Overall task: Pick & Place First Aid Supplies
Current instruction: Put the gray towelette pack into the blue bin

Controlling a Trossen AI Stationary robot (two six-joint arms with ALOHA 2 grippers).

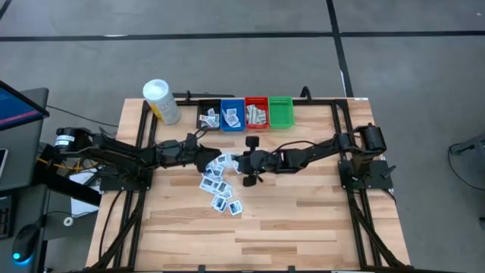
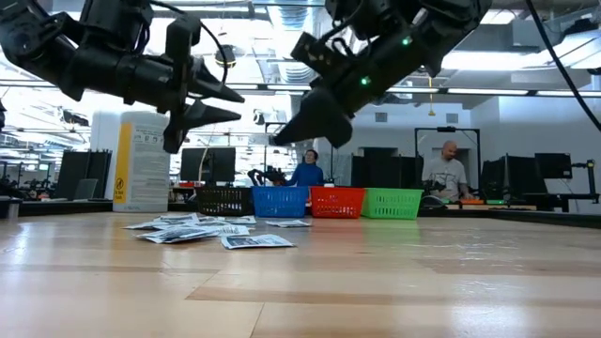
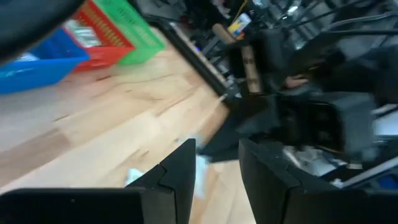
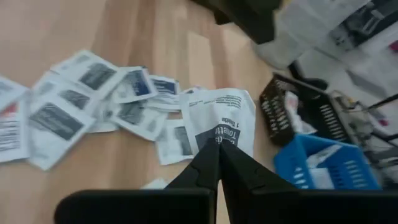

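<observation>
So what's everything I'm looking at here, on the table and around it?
Packets: many, white with dark or blue marks, loose pile mid-table; more lie in the black, blue and red bins.
Held packet: one, white, pinched in the right tool.
Bins: four in a row at the far edge, black, blue, red, green.
Container: one, white with white cap, left of the bins.
Table: one, pale wood.
People: two, in the room behind.
Left tool: open, above the pile.
Right tool: shut on the held packet.

- White cylindrical container, white-capped, upper left.
- Black bin, blue bin, red bin, green bin in a row.
- Two people, seemingly seated, in the background.
</observation>
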